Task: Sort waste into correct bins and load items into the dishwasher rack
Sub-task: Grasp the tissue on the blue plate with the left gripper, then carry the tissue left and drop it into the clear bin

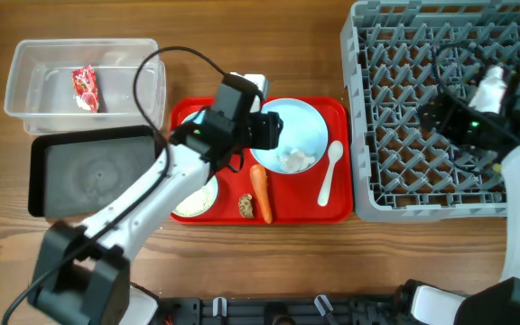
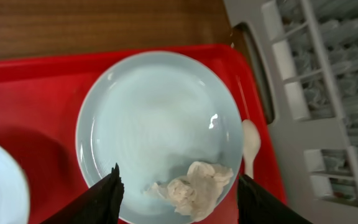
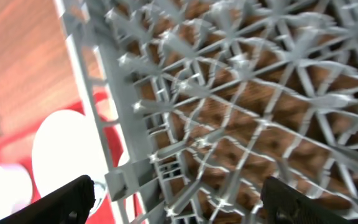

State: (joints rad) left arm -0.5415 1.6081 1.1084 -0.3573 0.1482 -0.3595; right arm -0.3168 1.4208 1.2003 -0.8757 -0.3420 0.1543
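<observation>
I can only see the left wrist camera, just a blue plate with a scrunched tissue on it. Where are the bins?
Observer: A clear plastic rectangular tub and a shallow black rectangular tray sit left of the red serving tray.
Operator: Anything inside?
Observer: A small red-and-white snack wrapper lies in the tub.
Operator: Where's the other arm?
Observer: Its right tool hangs open over the large grey plastic dishwasher rack.
</observation>
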